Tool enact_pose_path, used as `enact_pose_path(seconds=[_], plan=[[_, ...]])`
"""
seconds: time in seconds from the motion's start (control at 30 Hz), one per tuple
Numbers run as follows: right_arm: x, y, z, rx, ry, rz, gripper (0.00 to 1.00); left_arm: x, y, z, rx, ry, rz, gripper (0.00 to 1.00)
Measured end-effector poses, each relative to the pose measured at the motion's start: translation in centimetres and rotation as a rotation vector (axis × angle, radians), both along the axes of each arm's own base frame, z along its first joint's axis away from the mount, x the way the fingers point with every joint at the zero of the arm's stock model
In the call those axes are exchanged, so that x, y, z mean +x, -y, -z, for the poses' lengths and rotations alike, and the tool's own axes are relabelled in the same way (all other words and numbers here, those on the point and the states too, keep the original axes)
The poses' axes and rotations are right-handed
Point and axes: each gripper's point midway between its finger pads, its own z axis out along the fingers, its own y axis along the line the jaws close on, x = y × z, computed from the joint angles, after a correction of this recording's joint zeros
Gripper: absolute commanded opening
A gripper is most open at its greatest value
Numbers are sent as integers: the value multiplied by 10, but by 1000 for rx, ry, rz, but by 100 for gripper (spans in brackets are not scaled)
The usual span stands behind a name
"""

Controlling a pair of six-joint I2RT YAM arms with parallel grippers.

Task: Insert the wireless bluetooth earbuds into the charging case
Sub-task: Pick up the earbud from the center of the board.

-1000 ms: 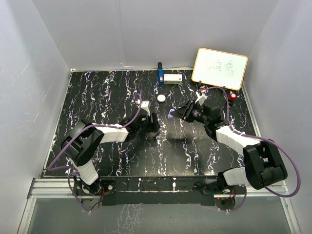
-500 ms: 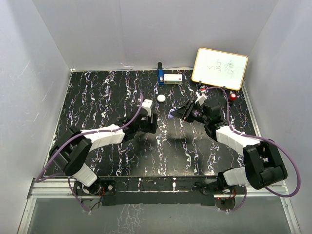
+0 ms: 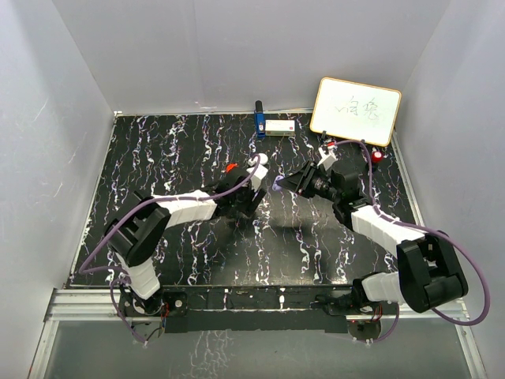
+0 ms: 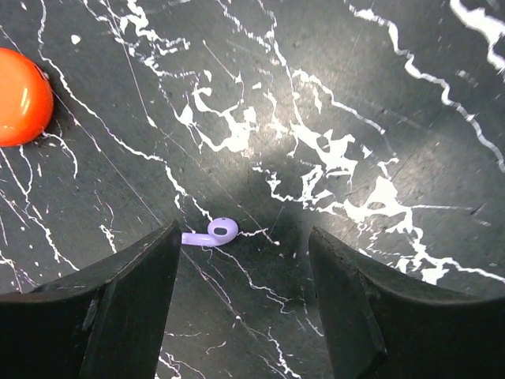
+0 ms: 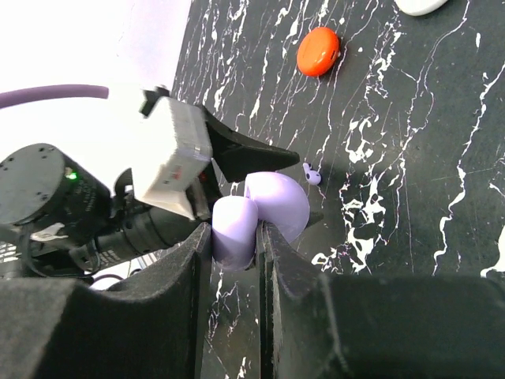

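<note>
One small purple earbud (image 4: 215,232) lies on the black marbled table, between the jaws of my left gripper (image 4: 243,237) and close to the left finger (image 4: 134,292). That gripper is open and touches nothing. The earbud (image 5: 312,174) also shows in the right wrist view, just beyond the purple charging case (image 5: 268,207). My right gripper (image 5: 234,229) is shut on the case and holds it above the table with its lid swung open. In the top view the left gripper (image 3: 251,197) and the right gripper (image 3: 282,184) nearly meet at mid-table.
A round red pod (image 4: 20,96) lies left of the left gripper; it is also in the top view (image 3: 232,167). A white pod (image 5: 422,4) lies farther back. A whiteboard (image 3: 355,110), a white box (image 3: 279,126) and a blue object (image 3: 259,118) line the back edge.
My left gripper has turned almost in place, uncovering the red pod. The right arm has held still with the case.
</note>
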Motion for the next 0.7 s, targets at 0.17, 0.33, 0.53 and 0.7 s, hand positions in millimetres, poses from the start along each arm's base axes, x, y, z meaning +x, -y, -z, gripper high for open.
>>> enact_pose_path(seconds=[0.17,0.33,0.53,0.7], plan=[[-2,1,-1,0,7,3,0,-1,-2,12,55,-12,45,63],[-2,2,1,-3,0,6,0,-2,-2,18,74,-21,67,62],[-2,2,1,-3,1,6,0,1,-2,19,66,-29,72,60],[-2,2,1,-3,1,6,0,3,-4,19,53,-41,74,58]])
